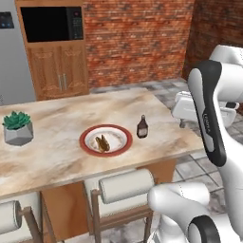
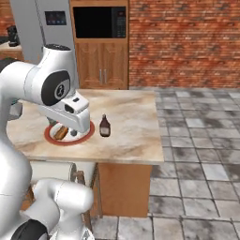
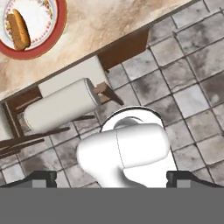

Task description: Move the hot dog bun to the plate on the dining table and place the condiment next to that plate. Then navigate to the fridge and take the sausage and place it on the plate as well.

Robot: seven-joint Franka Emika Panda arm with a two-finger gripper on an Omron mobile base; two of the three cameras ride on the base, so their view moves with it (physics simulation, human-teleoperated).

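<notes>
On the beige marbled dining table (image 1: pixel 57 161) lies the white plate (image 1: pixel 118 137) with a red-brown rim, and the tan hot dog bun (image 1: pixel 102 143) rests on it. The dark condiment bottle (image 1: pixel 142 127) stands upright just right of the plate, apart from it. From the right base the same plate (image 2: pixel 86 136), bun (image 2: pixel 61 132) and condiment (image 2: pixel 105 126) show, partly behind my hand. My gripper (image 3: pixel 113 178) is open and empty, looking down past the table's near edge, with the plate (image 3: pixel 59 24) and bun (image 3: pixel 18 29) at the upper left. The grey fridge (image 2: pixel 40 28) stands at the back left, doors shut. The sausage is out of view.
A potted succulent (image 1: pixel 18 127) sits on the table's left end. Cushioned stools (image 1: pixel 126 185) are tucked under the near edge. A wooden cabinet with a microwave (image 1: pixel 52 23) stands beside the fridge. Grey tiled floor (image 2: pixel 197 154) lies open to the right.
</notes>
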